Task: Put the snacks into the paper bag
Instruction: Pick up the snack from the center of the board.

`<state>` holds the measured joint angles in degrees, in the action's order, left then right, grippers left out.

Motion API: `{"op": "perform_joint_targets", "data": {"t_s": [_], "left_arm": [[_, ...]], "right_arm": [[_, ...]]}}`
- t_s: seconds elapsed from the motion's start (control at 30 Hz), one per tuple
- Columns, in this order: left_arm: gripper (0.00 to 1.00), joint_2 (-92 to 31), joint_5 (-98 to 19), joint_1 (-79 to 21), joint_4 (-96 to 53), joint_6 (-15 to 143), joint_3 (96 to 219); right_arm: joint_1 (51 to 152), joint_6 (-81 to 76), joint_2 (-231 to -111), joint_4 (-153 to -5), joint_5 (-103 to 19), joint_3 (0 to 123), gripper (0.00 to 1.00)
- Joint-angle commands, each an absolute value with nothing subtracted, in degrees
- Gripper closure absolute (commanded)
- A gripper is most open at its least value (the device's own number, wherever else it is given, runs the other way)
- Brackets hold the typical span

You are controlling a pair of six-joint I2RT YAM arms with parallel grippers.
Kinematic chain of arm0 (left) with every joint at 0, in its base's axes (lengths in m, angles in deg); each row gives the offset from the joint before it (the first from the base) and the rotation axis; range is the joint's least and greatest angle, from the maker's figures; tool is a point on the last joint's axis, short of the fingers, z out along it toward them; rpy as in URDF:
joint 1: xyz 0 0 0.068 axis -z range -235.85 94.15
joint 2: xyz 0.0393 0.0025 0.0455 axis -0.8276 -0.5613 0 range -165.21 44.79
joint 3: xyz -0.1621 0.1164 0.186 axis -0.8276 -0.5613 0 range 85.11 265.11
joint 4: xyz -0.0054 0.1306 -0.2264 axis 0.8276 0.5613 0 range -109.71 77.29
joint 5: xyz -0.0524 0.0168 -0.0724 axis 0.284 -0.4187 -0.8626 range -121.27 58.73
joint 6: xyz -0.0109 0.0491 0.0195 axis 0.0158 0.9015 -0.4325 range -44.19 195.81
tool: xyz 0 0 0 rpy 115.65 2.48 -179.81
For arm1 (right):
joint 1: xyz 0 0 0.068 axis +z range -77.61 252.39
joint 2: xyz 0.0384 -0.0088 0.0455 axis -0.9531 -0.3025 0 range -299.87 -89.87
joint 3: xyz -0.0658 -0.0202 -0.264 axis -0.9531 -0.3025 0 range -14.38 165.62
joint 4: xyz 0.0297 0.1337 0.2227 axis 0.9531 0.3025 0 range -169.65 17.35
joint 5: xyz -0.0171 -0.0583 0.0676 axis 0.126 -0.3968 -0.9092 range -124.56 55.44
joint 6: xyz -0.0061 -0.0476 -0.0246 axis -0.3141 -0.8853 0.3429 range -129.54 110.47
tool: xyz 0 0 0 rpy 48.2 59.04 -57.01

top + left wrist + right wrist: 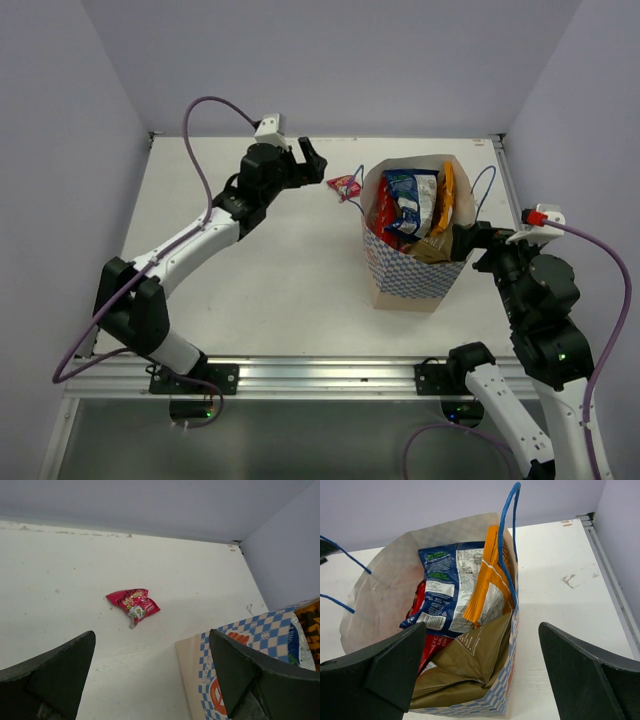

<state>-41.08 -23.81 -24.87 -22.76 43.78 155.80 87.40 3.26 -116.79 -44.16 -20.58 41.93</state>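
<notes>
1. Lying crumpled on the smooth white worktop (280,260), just beside the bag's far-left side: tiny pink-red crinkly foil packet (134,605).
2. Standing upright, mouth gaping: tan kraft paper bag with blue-and-white checked sides (410,275), holding glossy foil packets (447,585).
3. Hanging near the loose packet, short of the back edge: left end effector (151,635), spreading wide, gripping nothing.
4. Hovering beside the bag's right rim: right end effector (482,625), likewise spreading wide.

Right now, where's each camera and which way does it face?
Top external: above and behind, looking down on the table; left arm and right arm show.
Left wrist: on left arm, facing the far wall past the pink-red packet; left fingers below.
Right wrist: on right arm, looking down into the paper bag; right fingers below.
Shared: all see the bag; top and left wrist, the packet.
</notes>
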Motion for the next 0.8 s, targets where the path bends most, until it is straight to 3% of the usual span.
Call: {"op": "perform_joint_targets", "data": {"t_s": [0.0, 0.33, 0.57, 0.77], "left_arm": [[0.01, -47.0, -23.2, -25.1, -29.1, 41.5, 155.6], [0.06, -63.3, -17.8, -22.3, -44.1, 52.0, 155.3], [0.11, -71.6, -15.0, -19.5, -45.6, 59.7, 160.8], [0.27, -77.1, -13.3, -18.1, -46.0, 64.6, 165.1]], "right_arm": [[87.7, 2.5, -116.6, -46.2, -20.2, 41.6, 0.01], [87.7, 2.0, -116.9, -46.7, -20.6, 41.2, 0.02], [87.7, 2.0, -117.5, -46.6, -20.8, 40.9, 0.02], [87.7, 2.2, -117.6, -46.9, -20.8, 40.5, 0.01]]}}
